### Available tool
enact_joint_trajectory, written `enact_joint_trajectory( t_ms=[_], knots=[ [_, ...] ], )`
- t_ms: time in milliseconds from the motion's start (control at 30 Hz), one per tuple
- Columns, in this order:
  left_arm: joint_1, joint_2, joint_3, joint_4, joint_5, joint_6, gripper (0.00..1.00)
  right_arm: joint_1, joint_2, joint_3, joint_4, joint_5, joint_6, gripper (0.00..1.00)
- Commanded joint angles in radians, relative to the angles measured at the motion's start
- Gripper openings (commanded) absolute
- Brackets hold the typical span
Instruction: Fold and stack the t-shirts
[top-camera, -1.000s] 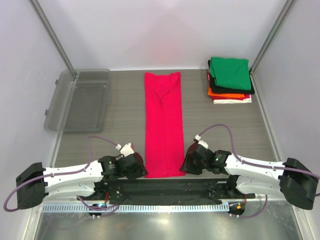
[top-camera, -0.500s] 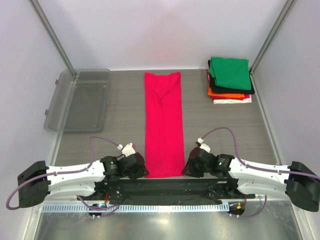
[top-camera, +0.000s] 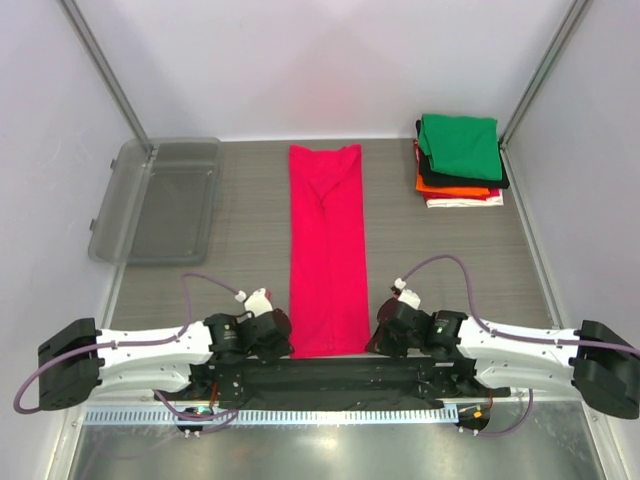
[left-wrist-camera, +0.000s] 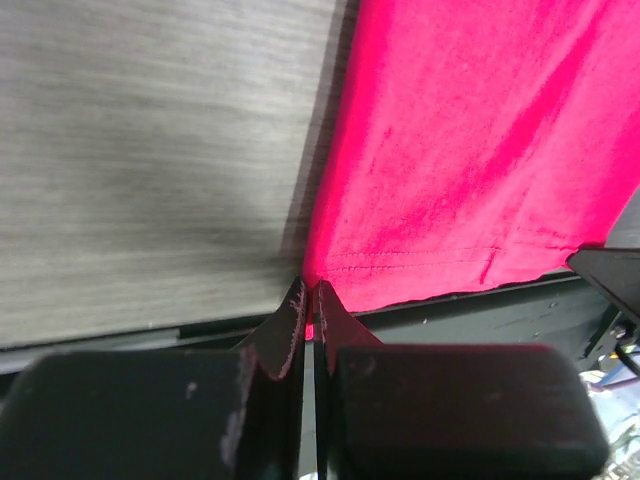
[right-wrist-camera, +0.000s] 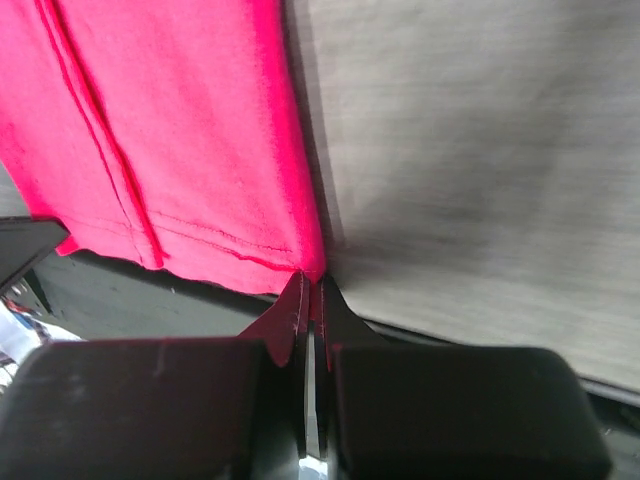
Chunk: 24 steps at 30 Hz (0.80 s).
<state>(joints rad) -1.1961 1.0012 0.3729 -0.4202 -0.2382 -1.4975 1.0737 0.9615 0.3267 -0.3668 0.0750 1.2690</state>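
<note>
A crimson-pink cloth t-shirt (top-camera: 326, 250) is lying in the middle of the top view as a long narrow strip, folded lengthwise. It is running from the far part of the grey wood-grain table (top-camera: 250, 230) down to the near edge, where its hem is hanging just over the black bar between the arm bases.

The left gripper (top-camera: 283, 335) is sitting low at the lower left corner of that strip. In the left wrist view its black fingertips (left-wrist-camera: 296, 305) are pressing together with a sliver of pink cloth between them, so it is clenching the stitched hem corner. The right gripper (top-camera: 376, 336) is mirroring it at the lower right corner. In the right wrist view its gripper (right-wrist-camera: 311, 287) is meeting the hem corner with the tips closed tight and pinching the edge of the shirt.

In the upper right of the top view a stack of folded cloth t-shirts (top-camera: 460, 165) is resting against the corner post. A green t-shirt (top-camera: 458, 146) is lying on top, with a black t-shirt (top-camera: 468, 181), an orange t-shirt (top-camera: 455, 190) and a white t-shirt (top-camera: 460, 201) showing as layers beneath it. The stack is sitting well apart from the pink strip.

At the upper left a clear rectangular plastic tub (top-camera: 160, 200) is standing on the table, overhanging its left edge.
</note>
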Motion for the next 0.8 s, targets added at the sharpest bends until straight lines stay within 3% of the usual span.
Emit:
enact_joint_trajectory(
  t_ms=[0, 233, 367, 467, 767],
  knots=[
    [-0.046, -0.004, 0.069, -0.066, -0.058, -0.036, 0.0, 0.072, 0.014, 0.014, -0.102, 0.066, 0.055, 0.01],
    [-0.057, 0.008, 0.242, -0.288, -0.17, 0.008, 0.0, 0.117, 0.023, 0.256, -0.308, 0.261, 0.027, 0.01],
    [-0.053, 0.014, 0.383, -0.408, -0.275, 0.061, 0.0, 0.04, 0.063, 0.418, -0.431, 0.356, -0.08, 0.01],
    [0.004, 0.03, 0.446, -0.428, -0.299, 0.144, 0.0, -0.041, 0.118, 0.506, -0.458, 0.362, -0.187, 0.01],
    [0.338, 0.138, 0.584, -0.295, -0.159, 0.39, 0.0, -0.333, 0.334, 0.715, -0.393, 0.278, -0.463, 0.01]
  ],
)
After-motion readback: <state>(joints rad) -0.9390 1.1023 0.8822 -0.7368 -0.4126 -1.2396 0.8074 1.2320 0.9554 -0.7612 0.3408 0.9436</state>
